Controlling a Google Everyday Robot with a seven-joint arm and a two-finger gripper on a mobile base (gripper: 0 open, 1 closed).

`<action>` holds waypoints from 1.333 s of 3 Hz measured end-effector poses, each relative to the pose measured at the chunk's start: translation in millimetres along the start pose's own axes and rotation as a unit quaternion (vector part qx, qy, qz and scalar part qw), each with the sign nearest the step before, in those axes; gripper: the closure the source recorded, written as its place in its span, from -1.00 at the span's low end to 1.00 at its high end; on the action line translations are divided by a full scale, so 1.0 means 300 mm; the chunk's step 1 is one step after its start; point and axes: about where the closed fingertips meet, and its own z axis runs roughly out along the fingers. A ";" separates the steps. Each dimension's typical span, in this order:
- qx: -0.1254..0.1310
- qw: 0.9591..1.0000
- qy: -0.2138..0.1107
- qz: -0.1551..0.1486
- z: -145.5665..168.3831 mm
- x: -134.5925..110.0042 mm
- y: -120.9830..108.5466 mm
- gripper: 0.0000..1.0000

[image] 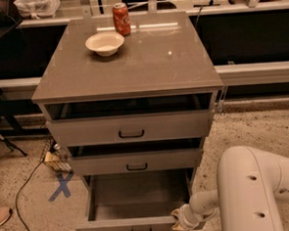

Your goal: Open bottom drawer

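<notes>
Grey-taupe three-drawer cabinet, seen from the front and above.

- Worktop: carries a white bowl and, just behind it, an upright red soda can.
- Top drawer: tallest front, black handle, slightly ajar.
- Middle drawer: slightly ajar.
- Bottom drawer: lowest tier, pulled well out, its grey inside floor exposed. The slim front panel sits at the lower edge of the view.
- Claw: at the right end of the bottom drawer's front panel, at or against its corner. It is shut; whether it grips anything cannot be told.
- Robot arm: white, bulky, lower right.
- Floor: speckled, with a blue tape X left of the cabinet.
</notes>
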 end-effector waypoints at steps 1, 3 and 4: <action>0.000 1.000 0.000 0.000 0.000 0.000 0.000 1.00; 0.000 1.000 0.000 0.000 0.000 0.000 0.000 1.00; 0.001 1.000 -0.002 0.006 0.002 0.011 0.022 1.00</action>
